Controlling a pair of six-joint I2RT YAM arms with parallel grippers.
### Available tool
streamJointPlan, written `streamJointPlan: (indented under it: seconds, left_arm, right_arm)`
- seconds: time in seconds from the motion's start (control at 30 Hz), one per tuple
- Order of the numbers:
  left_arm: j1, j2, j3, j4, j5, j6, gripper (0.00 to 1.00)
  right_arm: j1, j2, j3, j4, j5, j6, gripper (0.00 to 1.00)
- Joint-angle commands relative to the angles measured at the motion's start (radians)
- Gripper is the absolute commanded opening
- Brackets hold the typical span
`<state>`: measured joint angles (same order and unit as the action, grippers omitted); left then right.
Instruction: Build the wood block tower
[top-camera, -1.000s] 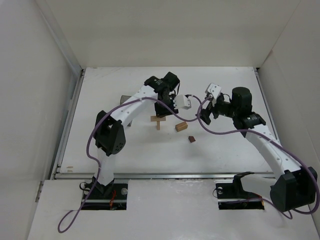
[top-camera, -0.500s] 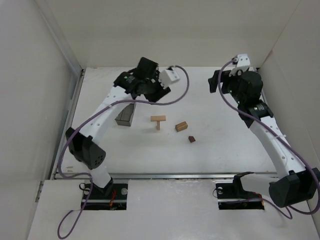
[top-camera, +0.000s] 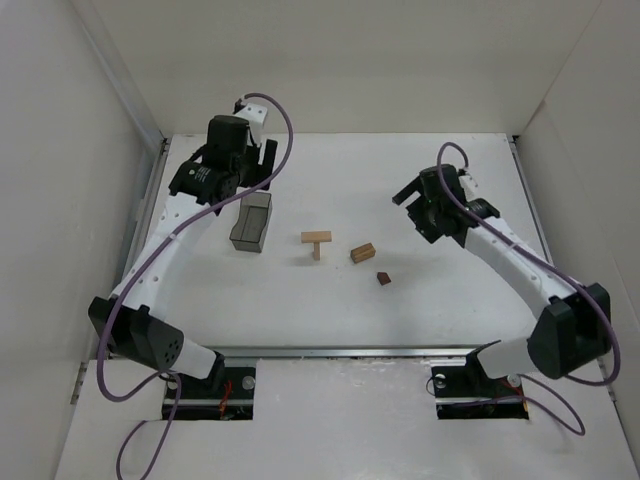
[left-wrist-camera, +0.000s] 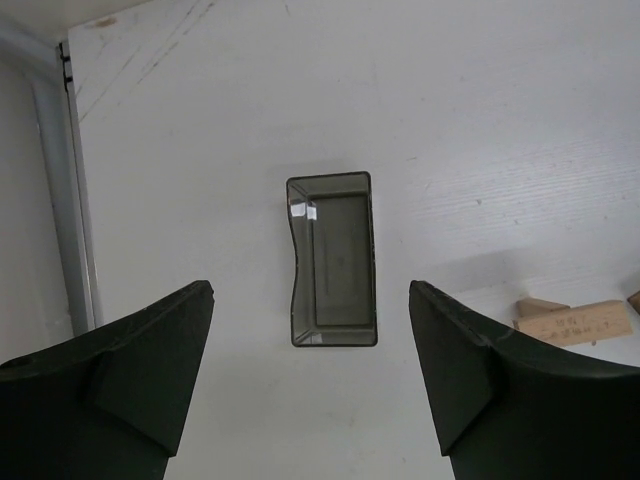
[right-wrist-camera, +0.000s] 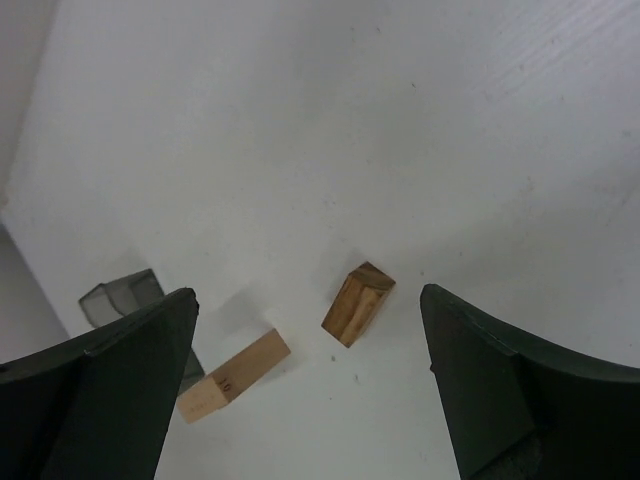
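Overhead view: the parts of the wood block tower (top-camera: 316, 242) lie near the centre of the white table (top-camera: 450, 290), between the two arms.

- **Flat bar** (top-camera: 316, 237): its long axis runs left to right across the frame. A short upright (top-camera: 316, 252) shows below its middle, and the two read as a T.
- **Tan block** (top-camera: 362, 253): it lies apart, just right of the T. Its long axis slants from lower left to upper right.
- **Dark reddish-brown block** (top-camera: 383, 278): it sits alone, down and right of the tan block. It is too small for any heading to be read.
- **Grey box** (top-camera: 251, 222): it stands left of the T, long axis roughly top to bottom.
- **Left gripper** (top-camera: 250, 172): upper left of the frame, above the box.
- **Right gripper** (top-camera: 415, 205): right of centre, well apart from the blocks.

Left wrist view: the left gripper (left-wrist-camera: 310, 288) has its jaws spread wide and holds nothing. The grey box (left-wrist-camera: 332, 260) is seen between the fingers (left-wrist-camera: 130, 390), long axis vertical in the frame. The flat bar (left-wrist-camera: 575, 322) shows at the lower right edge, nearly horizontal.

Right wrist view: the right gripper (right-wrist-camera: 305, 293) is likewise spread and empty. The tan block (right-wrist-camera: 358, 303) lies between its fingers (right-wrist-camera: 510, 400), grain end toward the upper right. The flat bar (right-wrist-camera: 233, 376) slants at lower left, and a corner of the grey box (right-wrist-camera: 120, 295) shows at the left.
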<state>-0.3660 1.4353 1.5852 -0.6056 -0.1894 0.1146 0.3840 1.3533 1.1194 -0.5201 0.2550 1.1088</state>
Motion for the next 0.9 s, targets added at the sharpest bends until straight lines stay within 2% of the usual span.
streamJointPlan:
  seconds: [0.0, 0.1, 0.23, 0.3, 0.4, 0.7, 0.8, 0.87]
  left_arm:
    - [0.009, -0.052, -0.022, 0.049, -0.051, -0.069, 0.77]
    - [0.018, -0.061, -0.022, 0.049, -0.051, -0.069, 0.77]
    - [0.018, -0.082, -0.013, 0.049, -0.051, -0.069, 0.77]
    - [0.018, -0.093, -0.013, 0.040, -0.039, -0.069, 0.77]
    - [0.018, -0.102, -0.013, 0.040, -0.039, -0.059, 0.77]
    - [0.018, -0.111, -0.004, 0.040, -0.039, -0.059, 0.77]
    - [0.018, -0.111, -0.004, 0.040, -0.039, -0.059, 0.77]
    - [0.027, -0.111, -0.004, 0.040, -0.039, -0.059, 0.77]
  right_arm:
    - [0.033, 0.098, 0.115, -0.138, 0.053, 0.146, 0.98]
    - [0.056, 0.196, 0.138, -0.149, -0.031, 0.229, 0.94]
    - [0.075, 0.263, 0.077, -0.040, -0.126, 0.315, 0.89]
    - [0.085, 0.335, 0.115, -0.055, -0.137, 0.315, 0.84]
    - [0.104, 0.415, 0.200, -0.133, -0.146, 0.306, 0.84]
    - [0.138, 0.532, 0.220, -0.144, -0.238, 0.336, 0.84]
    - [0.147, 0.541, 0.220, -0.153, -0.238, 0.356, 0.81]
    - [0.147, 0.541, 0.220, -0.153, -0.238, 0.356, 0.75]
